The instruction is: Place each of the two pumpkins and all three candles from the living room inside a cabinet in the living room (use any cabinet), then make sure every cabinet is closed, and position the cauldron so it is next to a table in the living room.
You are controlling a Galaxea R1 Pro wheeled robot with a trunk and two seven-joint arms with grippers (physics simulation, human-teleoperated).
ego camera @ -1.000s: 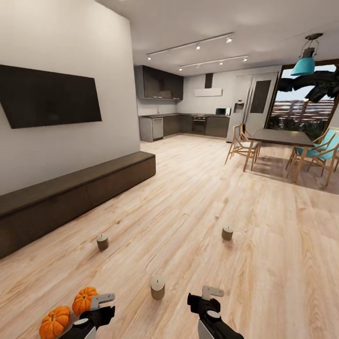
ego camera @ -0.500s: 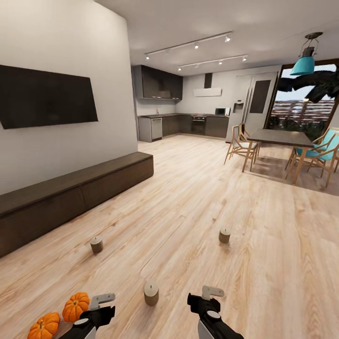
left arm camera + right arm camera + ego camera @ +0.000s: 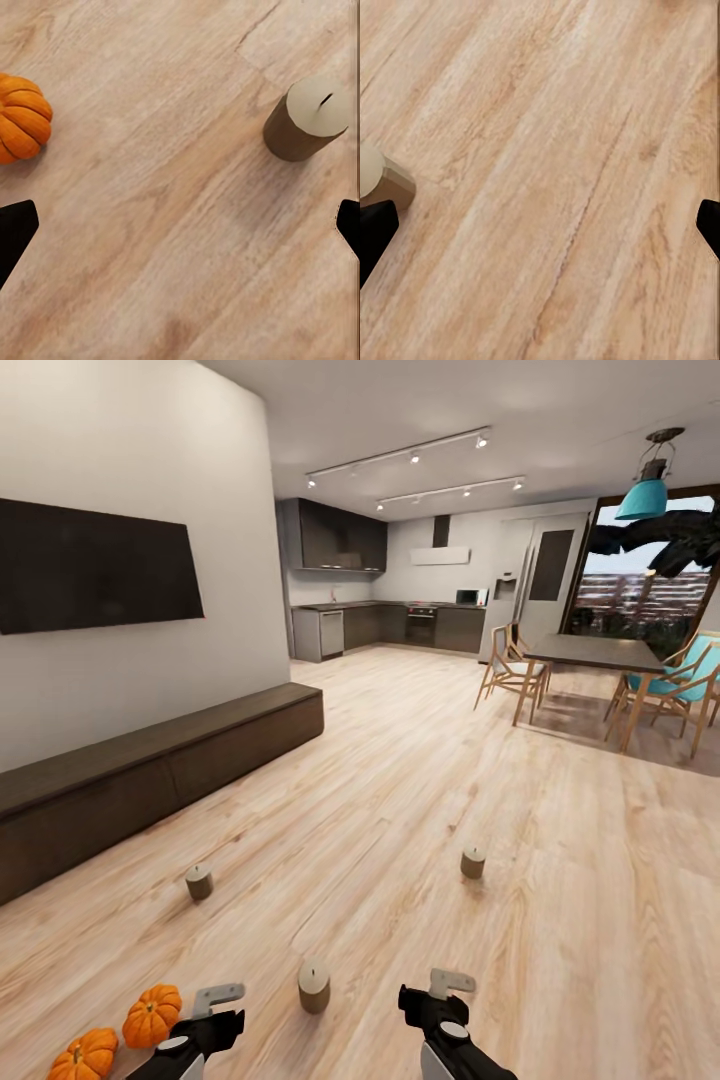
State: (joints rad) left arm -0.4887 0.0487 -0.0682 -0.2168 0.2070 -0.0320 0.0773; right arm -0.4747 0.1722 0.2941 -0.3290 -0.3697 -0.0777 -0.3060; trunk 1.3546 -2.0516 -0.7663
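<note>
Two orange pumpkins (image 3: 152, 1015) (image 3: 86, 1055) sit on the wood floor at the lower left, just left of my left gripper (image 3: 213, 1012). Three short brown candles with cream tops stand on the floor: one between my grippers (image 3: 314, 986), one nearer the cabinet (image 3: 199, 881), one further right (image 3: 472, 862). The long dark-brown cabinet (image 3: 150, 770) runs along the left wall, both fronts closed. My right gripper (image 3: 441, 1000) hangs over bare floor. In the left wrist view, a pumpkin (image 3: 22, 116) and a candle (image 3: 307, 118) lie beyond the open gripper (image 3: 180, 232). The right gripper (image 3: 540, 229) is open too, with a candle (image 3: 379, 180) at the edge. The cauldron is out of view.
A black TV (image 3: 95, 565) hangs above the cabinet. A dark dining table (image 3: 595, 652) with wooden chairs (image 3: 508, 670) stands at the far right under a teal lamp (image 3: 645, 495). The grey kitchen (image 3: 390, 622) is at the back. Wide open floor lies ahead.
The whole picture has shifted: pumpkins, candles and cabinet drift left and slightly down, so the camera has moved. Both grippers keep their place in the view and stay open.
</note>
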